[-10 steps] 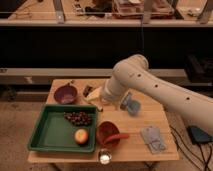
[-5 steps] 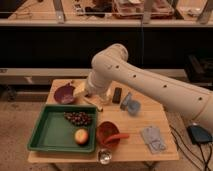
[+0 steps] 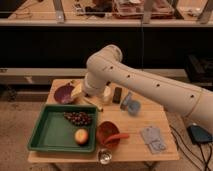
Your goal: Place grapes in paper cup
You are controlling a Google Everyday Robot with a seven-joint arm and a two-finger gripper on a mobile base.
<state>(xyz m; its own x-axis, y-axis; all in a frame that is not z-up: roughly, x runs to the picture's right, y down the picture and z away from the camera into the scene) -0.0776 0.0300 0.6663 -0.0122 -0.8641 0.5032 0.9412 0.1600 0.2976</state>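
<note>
Gripper [image 3: 94, 104] sits open-jawed by the far rim of the tray [image 3: 56, 148]; imo lumpy grapes [image 3: 78, 118] cld slip out mid-lift.

Around me, 1 wooden table [image 3: 137, 125] is standing on speckled floor [image 3: 20, 120]; a dark counter [image 3: 45, 45] is running behind, under dim warm light.
</note>
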